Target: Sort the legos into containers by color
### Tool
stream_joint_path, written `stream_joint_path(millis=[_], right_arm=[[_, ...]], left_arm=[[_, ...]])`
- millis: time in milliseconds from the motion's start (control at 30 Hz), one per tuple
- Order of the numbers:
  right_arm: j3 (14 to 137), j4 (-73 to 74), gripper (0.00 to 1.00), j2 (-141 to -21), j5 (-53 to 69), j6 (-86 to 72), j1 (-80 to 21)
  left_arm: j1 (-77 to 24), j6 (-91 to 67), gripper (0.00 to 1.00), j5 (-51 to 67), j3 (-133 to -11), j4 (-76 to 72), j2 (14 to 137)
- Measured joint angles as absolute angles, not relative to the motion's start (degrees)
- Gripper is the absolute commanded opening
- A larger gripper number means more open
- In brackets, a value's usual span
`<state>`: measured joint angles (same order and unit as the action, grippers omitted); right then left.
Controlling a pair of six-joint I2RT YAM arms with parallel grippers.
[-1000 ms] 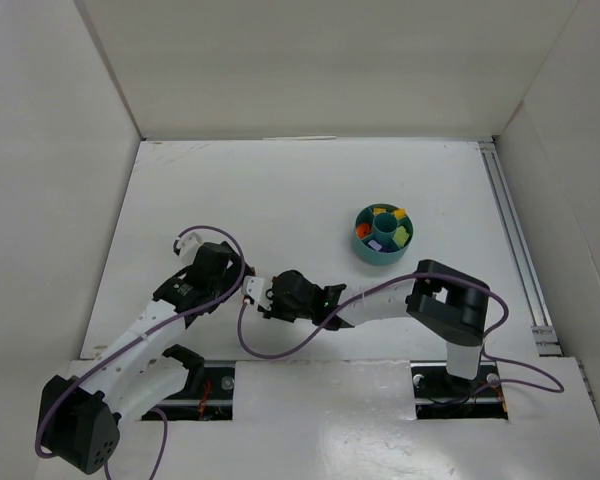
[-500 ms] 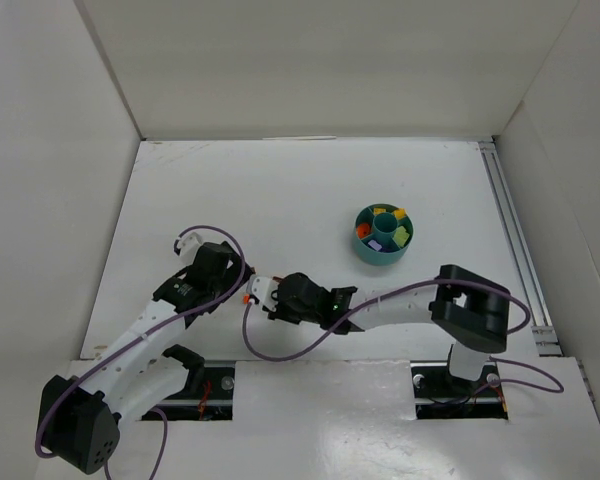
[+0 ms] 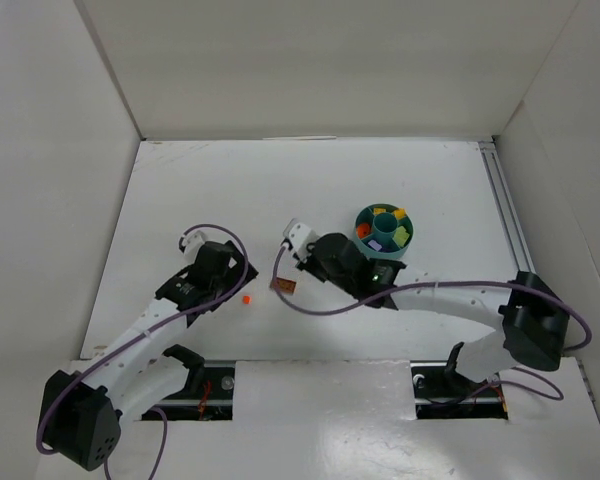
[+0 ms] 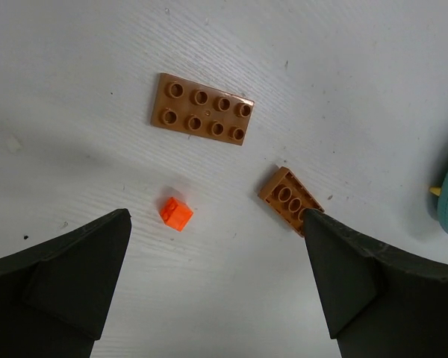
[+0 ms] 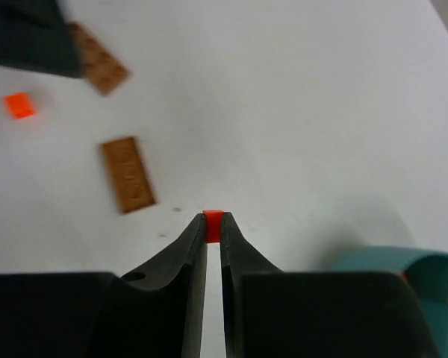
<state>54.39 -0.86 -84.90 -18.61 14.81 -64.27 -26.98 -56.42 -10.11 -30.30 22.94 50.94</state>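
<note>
Right pincer [image 5: 213, 223] clamps a red brick [image 5: 214, 217], part-filled tub [image 5: 381, 262] just beside it, three loose bricks [image 4: 201, 109] below the gaping left pincer [image 4: 215, 224].

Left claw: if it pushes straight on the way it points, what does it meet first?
Probably the table beside the small red-orange brick, which lies between the fingers of the open left claw. The long brown plate lies farther on. Depth is unclear.

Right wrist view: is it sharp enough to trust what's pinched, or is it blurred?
Right wrist: the pinched red-orange brick reads clearly; the brown plate behind it is soft. Left wrist: crisp, studs on that brown plate are countable, with only faint shadows.
</note>
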Motion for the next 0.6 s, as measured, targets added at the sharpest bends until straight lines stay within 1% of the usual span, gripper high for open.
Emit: stream_joint_path(millis=[133, 300, 433, 600], right_arm=[[55.8, 1.7, 0.10, -82.6, -19.2, 14.8, -54.2], [60.1, 5.1, 0.10, -83.0, -18.8, 14.8, -43.4], [64.2, 7.7, 0.10, -86.0, -18.9, 14.8, -39.3], [66.1, 10.6, 0.10, -89.1, -18.7, 14.8, -38.0]], left_arm=[[-27.0, -56.4, 0.99, -9.5, -28.8, 22.0, 51.2], [-27.0, -56.4, 0.97, -7.8, -26.7, 21.3, 52.9], [-27.0, -56.5, 0.95, -7.1, -26.5, 20.7, 54.2], [-27.2, -56.7, 0.93, -6.8, -26.2, 20.4, 55.2]])
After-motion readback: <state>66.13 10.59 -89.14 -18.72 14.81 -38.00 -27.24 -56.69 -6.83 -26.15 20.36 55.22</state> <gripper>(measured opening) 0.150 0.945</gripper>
